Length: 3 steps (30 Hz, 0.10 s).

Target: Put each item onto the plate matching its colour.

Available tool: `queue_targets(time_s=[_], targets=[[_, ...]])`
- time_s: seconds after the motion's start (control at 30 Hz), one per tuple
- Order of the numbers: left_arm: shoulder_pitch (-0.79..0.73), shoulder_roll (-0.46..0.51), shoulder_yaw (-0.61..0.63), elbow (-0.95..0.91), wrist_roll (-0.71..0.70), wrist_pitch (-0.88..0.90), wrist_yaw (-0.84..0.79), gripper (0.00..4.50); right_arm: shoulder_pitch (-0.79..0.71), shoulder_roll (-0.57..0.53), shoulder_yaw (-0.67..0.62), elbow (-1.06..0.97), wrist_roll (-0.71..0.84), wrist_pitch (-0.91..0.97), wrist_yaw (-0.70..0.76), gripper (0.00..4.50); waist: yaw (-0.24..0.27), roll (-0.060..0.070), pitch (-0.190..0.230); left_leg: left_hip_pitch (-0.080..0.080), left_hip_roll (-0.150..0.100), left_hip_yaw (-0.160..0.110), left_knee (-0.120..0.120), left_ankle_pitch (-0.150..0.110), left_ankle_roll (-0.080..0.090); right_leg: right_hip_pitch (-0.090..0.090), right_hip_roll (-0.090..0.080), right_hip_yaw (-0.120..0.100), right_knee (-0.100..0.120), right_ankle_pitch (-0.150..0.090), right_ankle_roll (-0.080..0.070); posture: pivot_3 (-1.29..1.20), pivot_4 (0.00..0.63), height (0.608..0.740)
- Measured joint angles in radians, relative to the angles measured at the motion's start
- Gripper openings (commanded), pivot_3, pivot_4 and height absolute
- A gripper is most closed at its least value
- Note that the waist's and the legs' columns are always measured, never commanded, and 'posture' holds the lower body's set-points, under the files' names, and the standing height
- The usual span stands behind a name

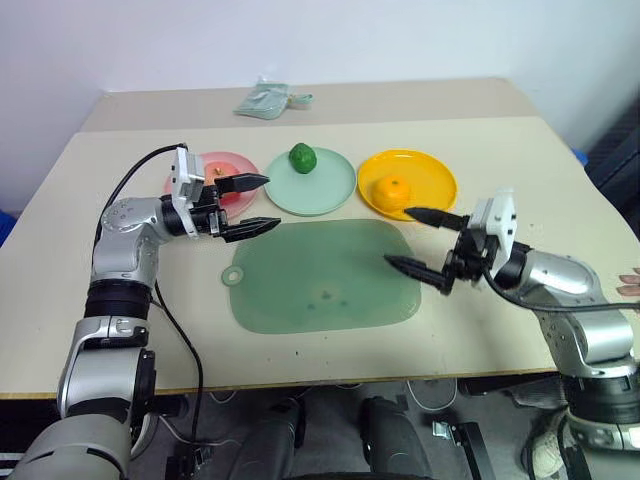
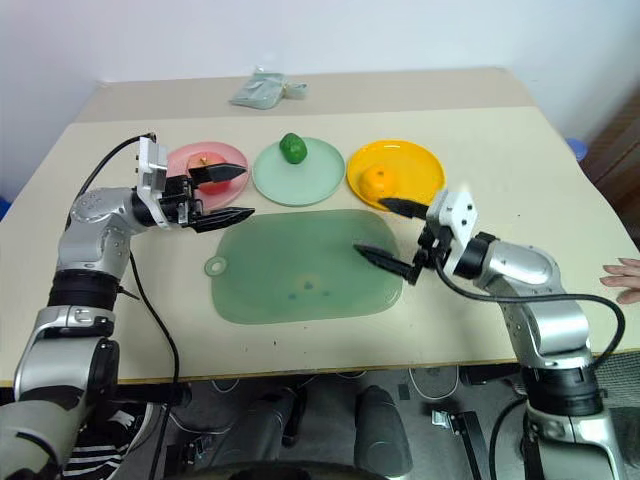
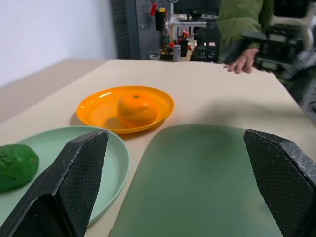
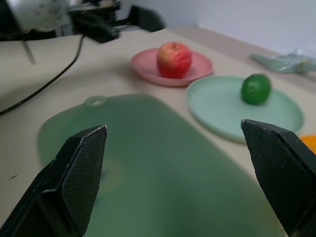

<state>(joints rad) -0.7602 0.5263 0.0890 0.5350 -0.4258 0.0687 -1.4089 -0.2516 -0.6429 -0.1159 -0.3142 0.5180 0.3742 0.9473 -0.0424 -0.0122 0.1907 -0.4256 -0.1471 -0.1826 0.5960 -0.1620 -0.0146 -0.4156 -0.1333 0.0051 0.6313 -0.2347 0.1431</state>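
Hovering wide open and empty over the translucent green mat [image 1: 325, 277], the left end effector [image 1: 256, 205] and right end effector [image 1: 415, 240] seem finished: beyond, red apple [image 4: 174, 59] on pink plate [image 4: 145, 65], bumpy green fruit [image 1: 302, 157] on mint plate [image 1: 335, 185], orange [image 1: 393, 189] on yellow plate [image 1: 435, 175]; only withdrawing remains.

Apple [image 1: 218, 180] half behind left pincer [image 1: 263, 204]
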Motion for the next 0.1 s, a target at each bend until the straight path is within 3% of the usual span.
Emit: queue_targets(time_s=[0.1], targets=[[-0.002, -0.002, -0.011, -0.001, 0.003, 0.006, -0.001, 4.50, -0.016, 0.000, 0.000, 0.011, -0.018, 0.001, -0.034, 4.43, 0.002, 0.000, 0.000, 0.000, 0.000, 0.000, 0.000, 0.000, 0.000, 0.000, 0.000, 0.000, 0.000, 0.000, 0.000, 0.00, 0.150, 0.740]])
